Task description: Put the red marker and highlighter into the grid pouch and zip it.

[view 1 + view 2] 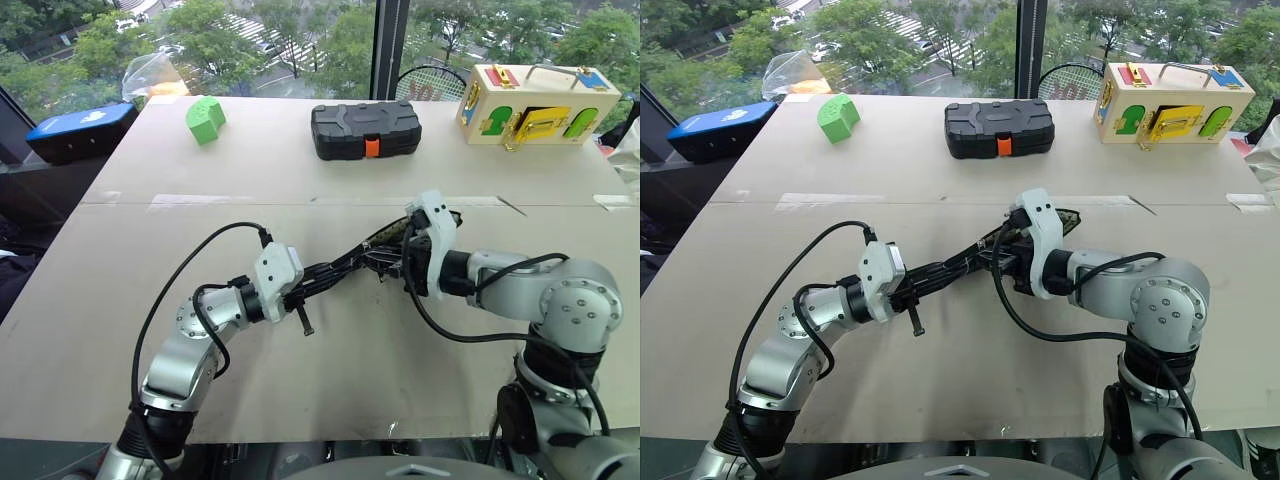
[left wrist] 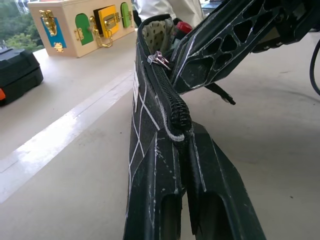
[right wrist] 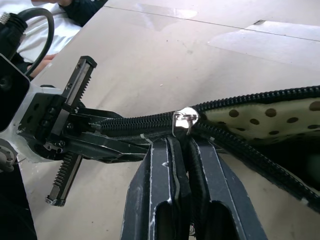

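Centrally, head views: the grid pouch hangs above the cardboard-covered table, stretched between the two arms at mid-frame. The left gripper is closed on the pouch's near end; the right gripper is closed at its zipper, right of centre. Upper frame, left to right: a blue device, a green block, a black hard case with orange latch, a wooden latch box.

Left wrist view: the left gripper's fingers are pressed together on the pouch's zipped end, lower centre. The zipper runs up-frame to a silver slider; beyond it the mouth gapes, showing dotted lining and a red cap, likely the red marker, at top centre. The highlighter cannot be made out.

Right wrist view: the right gripper's fingers are clamped together just below the silver slider, centre frame. Dotted lining shows at right; the left gripper holds the closed end at left.
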Controlling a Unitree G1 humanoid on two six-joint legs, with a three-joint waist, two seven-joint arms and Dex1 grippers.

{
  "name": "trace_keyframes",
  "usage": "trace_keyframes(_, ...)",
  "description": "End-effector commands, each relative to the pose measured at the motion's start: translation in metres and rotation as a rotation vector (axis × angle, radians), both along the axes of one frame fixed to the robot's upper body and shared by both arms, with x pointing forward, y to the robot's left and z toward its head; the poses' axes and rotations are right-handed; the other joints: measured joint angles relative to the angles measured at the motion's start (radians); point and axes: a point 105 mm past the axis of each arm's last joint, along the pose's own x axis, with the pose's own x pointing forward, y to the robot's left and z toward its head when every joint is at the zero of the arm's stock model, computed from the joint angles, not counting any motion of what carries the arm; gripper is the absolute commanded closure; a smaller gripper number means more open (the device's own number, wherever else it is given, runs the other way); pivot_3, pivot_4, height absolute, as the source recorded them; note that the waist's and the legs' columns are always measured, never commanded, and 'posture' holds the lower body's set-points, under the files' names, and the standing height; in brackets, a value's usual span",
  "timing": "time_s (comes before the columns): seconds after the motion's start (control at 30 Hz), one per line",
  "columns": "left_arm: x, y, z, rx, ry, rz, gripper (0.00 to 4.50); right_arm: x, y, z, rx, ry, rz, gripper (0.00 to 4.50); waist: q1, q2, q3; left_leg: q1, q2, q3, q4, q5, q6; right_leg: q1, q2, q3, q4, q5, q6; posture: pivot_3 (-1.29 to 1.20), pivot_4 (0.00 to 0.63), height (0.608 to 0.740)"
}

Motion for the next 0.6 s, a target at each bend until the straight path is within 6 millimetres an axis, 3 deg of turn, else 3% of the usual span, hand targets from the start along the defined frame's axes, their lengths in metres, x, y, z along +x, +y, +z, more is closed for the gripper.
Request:
trace_keyframes(0.03,0.006,0.008,0.011,0.023,-0.112,0.036,4.5,0.008,-0.029,0.012,-0.049,-0.069,-0.09,4.43,0.003,0.0,0.0,0.0,0.0,0.0,0.0,0.0,0.0,0.0,0.0,0.0,0.0,0.0,0.0,0.0,0.15,0.74)
trace_keyframes(0.13,0.02,0.021,0.018,0.082,-0.227,0.108,4.5,0.016,-0.071,0.023,-0.132,-0.113,-0.195,4.43,0.008,0.001,0.001,-0.001,-0.001,0.0,0.0,0.0,0.001,0.0,0.0,0.0,-0.002,0.0,0.0,0.0,0.15,0.74)
trace_keyframes(0.33,0.03,0.038,0.005,0.211,-0.294,0.168,4.5,0.018,-0.118,0.029,-0.223,-0.109,-0.301,4.43,0.001,0.001,0.001,0.0,0.001,0.001,-0.001,-0.001,0.002,0.0,0.0,0.0,-0.003,0.0,0.0,0.0,0.15,0.74)
trace_keyframes(0.47,0.032,0.039,0.001,0.223,-0.306,0.171,4.5,0.019,-0.126,0.03,-0.244,-0.108,-0.319,4.43,0.001,0.001,0.001,-0.001,0.002,0.001,-0.001,-0.001,0.002,0.0,0.0,-0.001,-0.004,0.0,0.0,0.0,0.15,0.74)
trace_keyframes(0.6,0.032,0.032,0.001,0.196,-0.299,0.164,4.5,0.015,-0.11,0.032,-0.223,-0.121,-0.235,4.43,0.001,0.001,0.001,-0.001,0.002,0.001,-0.001,-0.001,0.003,0.0,-0.001,-0.001,-0.004,0.0,0.0,0.0,0.15,0.74)
